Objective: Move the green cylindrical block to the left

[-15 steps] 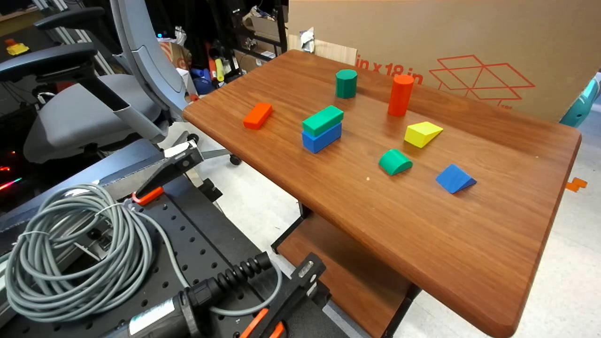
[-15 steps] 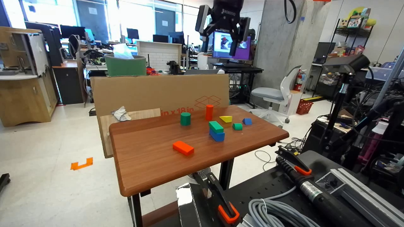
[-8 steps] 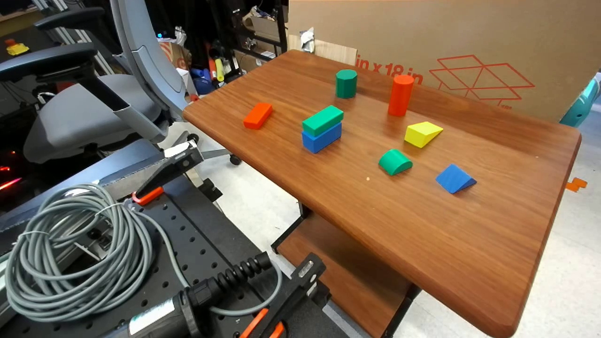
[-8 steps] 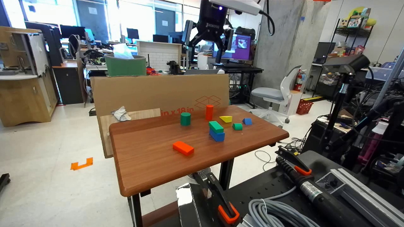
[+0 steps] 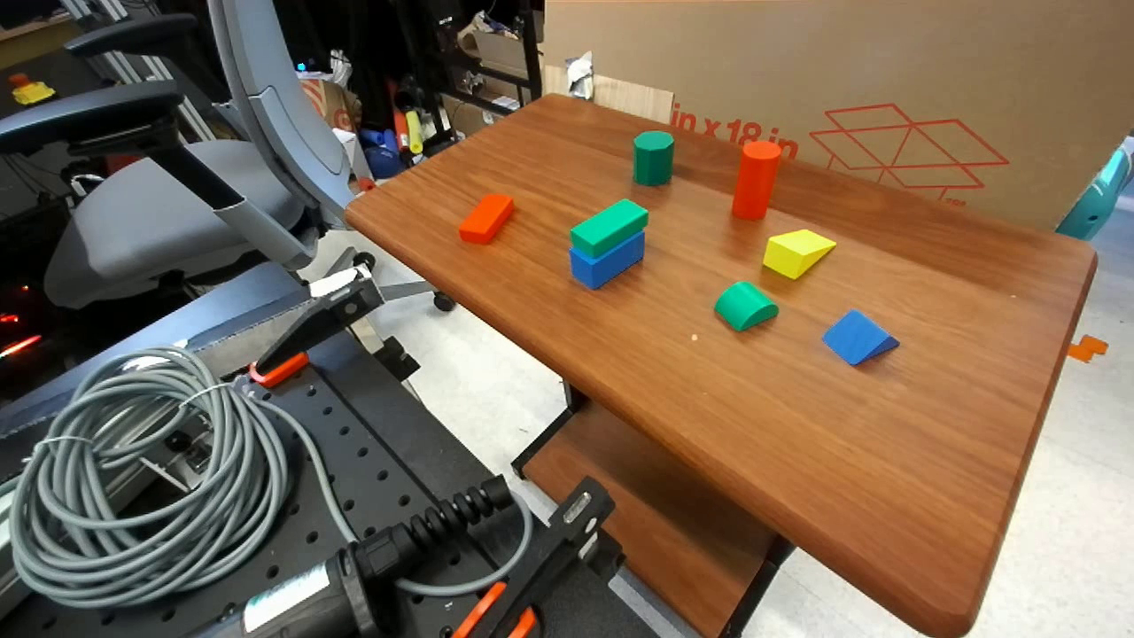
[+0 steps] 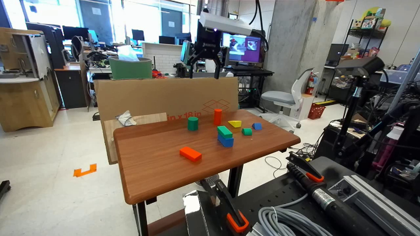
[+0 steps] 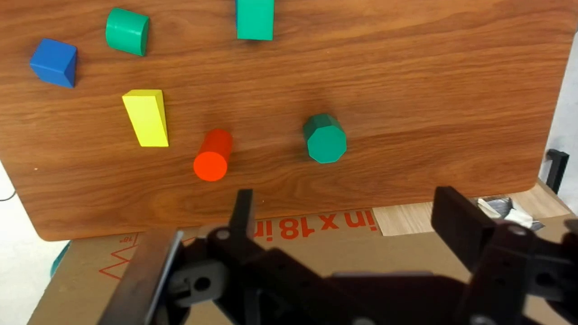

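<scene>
Green cylinder [image 6: 193, 124] upright, far side of desk [image 6: 147, 157], well below spread jaws (left-right, roughly within their span); descent likely next.

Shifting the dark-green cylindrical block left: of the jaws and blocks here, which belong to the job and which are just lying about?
Job:
dark-green cylindrical block
open jaws

Lying about:
tall orange-red cylinder
yellow wedge
blue wedge
green half-cylinder
green rectangular block on blue rectangular block
flat orange-red block
</scene>
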{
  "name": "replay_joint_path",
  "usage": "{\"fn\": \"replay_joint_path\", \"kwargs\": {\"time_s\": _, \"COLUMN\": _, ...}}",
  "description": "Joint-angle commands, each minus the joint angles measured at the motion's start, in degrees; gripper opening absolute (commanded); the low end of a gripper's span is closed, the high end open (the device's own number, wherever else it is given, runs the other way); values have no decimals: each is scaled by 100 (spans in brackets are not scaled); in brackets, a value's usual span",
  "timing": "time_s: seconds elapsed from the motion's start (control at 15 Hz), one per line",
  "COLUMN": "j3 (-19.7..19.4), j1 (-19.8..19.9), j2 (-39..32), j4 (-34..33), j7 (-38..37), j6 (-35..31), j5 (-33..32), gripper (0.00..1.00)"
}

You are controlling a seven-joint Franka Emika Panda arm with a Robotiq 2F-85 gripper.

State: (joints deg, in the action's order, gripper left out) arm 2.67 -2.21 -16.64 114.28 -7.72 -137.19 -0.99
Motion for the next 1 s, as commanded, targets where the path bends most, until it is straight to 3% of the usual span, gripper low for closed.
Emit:
{"fn": "replay_joint_path", "kwargs": {"time_s": 0.0, "j3": -117, "j1": -185, "j2": -640, "j4": -645, "j7": -172, "j6": 94, "j5": -235, "gripper": 100}}
{"fn": "replay_joint_path", "kwargs": {"time_s": 0.93, "j3": -381, "j1": -474, "j2": -2087, "j4": -1624, "j7": -342, "j6": 198, "j5": -517, "gripper": 100}}
